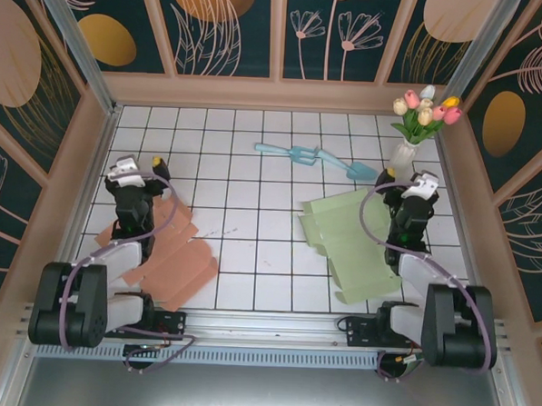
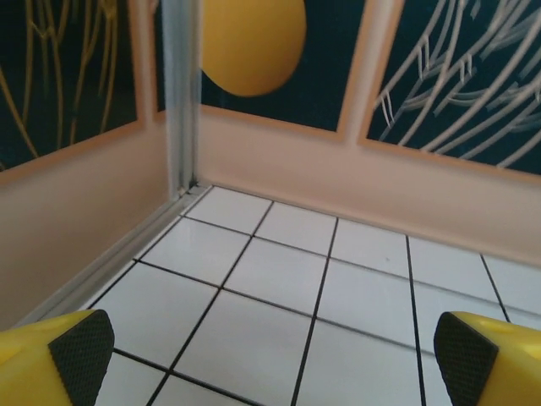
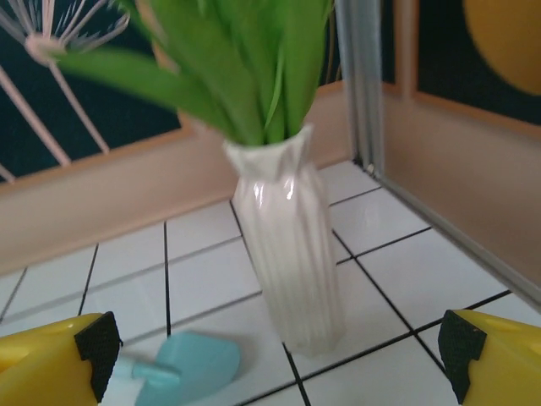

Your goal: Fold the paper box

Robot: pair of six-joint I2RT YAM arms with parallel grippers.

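Two flat, unfolded paper box blanks lie on the tiled table. A salmon-orange one [image 1: 173, 257] sits at the front left, partly under my left arm. A pale green one [image 1: 351, 239] sits at the front right beside my right arm. My left gripper [image 1: 139, 166] hovers over the back edge of the orange blank. In the left wrist view this gripper [image 2: 270, 355] is open, with bare tiles between its fingers [image 2: 80, 347]. My right gripper [image 1: 407, 181] stands just right of the green blank. It [image 3: 279, 347] is open and faces the vase, holding nothing.
A white ribbed vase [image 3: 292, 262] of tulips [image 1: 426, 109] stands at the back right corner, close ahead of the right gripper. A light blue trowel [image 1: 359, 169] and a small fork [image 1: 296, 154] lie at the back middle. Low walls [image 2: 279, 161] enclose the table.
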